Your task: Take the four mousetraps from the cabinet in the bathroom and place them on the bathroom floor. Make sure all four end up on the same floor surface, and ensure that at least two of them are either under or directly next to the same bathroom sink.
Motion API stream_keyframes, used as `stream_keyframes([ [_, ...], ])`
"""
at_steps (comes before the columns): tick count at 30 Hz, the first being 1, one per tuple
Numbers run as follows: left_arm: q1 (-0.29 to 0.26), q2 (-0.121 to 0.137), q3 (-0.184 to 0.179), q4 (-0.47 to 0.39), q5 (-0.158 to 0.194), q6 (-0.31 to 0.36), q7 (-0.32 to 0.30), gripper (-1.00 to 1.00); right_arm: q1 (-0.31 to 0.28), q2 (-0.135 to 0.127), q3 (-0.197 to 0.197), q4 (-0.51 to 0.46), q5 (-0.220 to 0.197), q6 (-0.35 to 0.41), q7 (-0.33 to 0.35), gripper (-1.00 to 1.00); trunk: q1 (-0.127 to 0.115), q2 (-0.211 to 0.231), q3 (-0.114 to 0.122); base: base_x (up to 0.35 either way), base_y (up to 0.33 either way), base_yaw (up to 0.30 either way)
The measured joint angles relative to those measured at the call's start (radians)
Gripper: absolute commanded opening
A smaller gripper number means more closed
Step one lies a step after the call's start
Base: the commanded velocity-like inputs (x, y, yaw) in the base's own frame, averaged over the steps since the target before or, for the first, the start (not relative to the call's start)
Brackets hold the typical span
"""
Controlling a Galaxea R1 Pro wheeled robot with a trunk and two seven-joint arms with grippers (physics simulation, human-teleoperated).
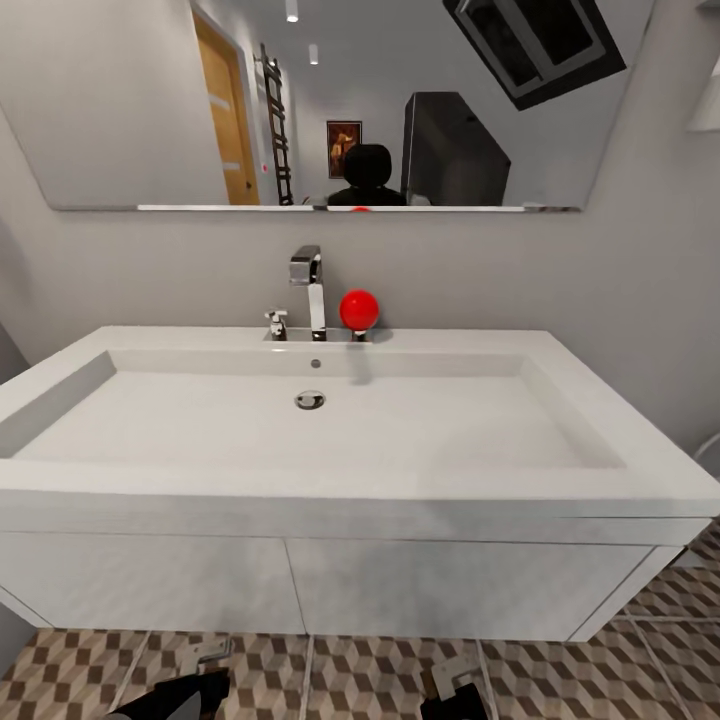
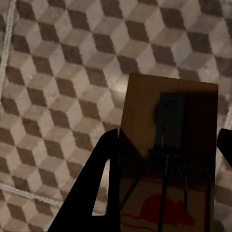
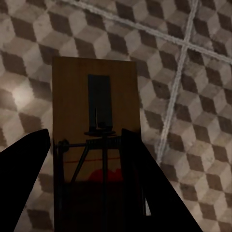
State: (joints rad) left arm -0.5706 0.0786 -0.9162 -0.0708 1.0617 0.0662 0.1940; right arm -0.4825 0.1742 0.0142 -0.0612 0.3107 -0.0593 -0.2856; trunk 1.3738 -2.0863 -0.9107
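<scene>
The white sink point(image 1: 330, 470) hangs on the wall straight ahead, with a chrome faucet point(image 1: 311, 285) at its back edge. Below it lies the cube-patterned bathroom floor point(image 1: 360, 680). My left gripper point(image 2: 164, 188) is shut on a brown mousetrap point(image 2: 169, 130), held above the floor tiles point(image 2: 58, 72). My right gripper point(image 3: 87, 193) is shut on a second mousetrap point(image 3: 94, 121), also over the tiles point(image 3: 193, 121). In the head view both grippers hang low in front of the sink, the left point(image 1: 205, 655) and the right point(image 1: 455, 682). The cabinet is in view.
A red ball point(image 1: 359, 309) stands beside the faucet. A wide mirror point(image 1: 330, 100) hangs above the sink. The sink's boxy body point(image 1: 300, 585) reaches close to the floor, with a strip of tiles in front of it.
</scene>
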Motion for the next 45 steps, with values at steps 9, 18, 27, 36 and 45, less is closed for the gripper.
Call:
stream_keyframes([
  [9, 0.000, 0.000, 0.001, 0.000, 0.000, 0.001, -0.001, -1.00, 0.000, 0.000, 0.000, 0.001, 0.000, 0.000, 0.001, -1.00, 0.035, -0.063, -0.028, 0.000, 0.000, 0.000],
  [18, 0.000, 0.000, 0.001, 0.000, 0.000, 0.000, -0.001, -1.00, 0.000, 0.000, 0.000, 0.000, 0.000, -0.001, 0.000, -1.00, 0.069, -0.126, -0.056, 0.000, 0.000, 0.000],
  [27, 0.000, 0.000, 0.001, 0.000, 0.000, 0.000, -0.001, -1.00, 0.000, 0.000, 0.000, 0.001, 0.000, -0.002, 0.000, -1.00, 0.104, -0.189, -0.085, 0.000, 0.000, 0.000],
  [36, 0.000, 0.000, 0.001, 0.000, 0.000, 0.000, -0.001, -1.00, 0.000, 0.000, 0.000, 0.000, 0.000, -0.002, 0.000, -1.00, 0.138, -0.252, -0.113, 0.000, 0.000, 0.000],
  [45, 0.000, 0.000, 0.002, 0.000, 0.001, 0.001, -0.001, -1.00, -0.002, 0.000, 0.000, -0.001, 0.000, -0.001, -0.001, -1.00, 0.173, -0.315, -0.141, 0.000, 0.000, 0.000],
])
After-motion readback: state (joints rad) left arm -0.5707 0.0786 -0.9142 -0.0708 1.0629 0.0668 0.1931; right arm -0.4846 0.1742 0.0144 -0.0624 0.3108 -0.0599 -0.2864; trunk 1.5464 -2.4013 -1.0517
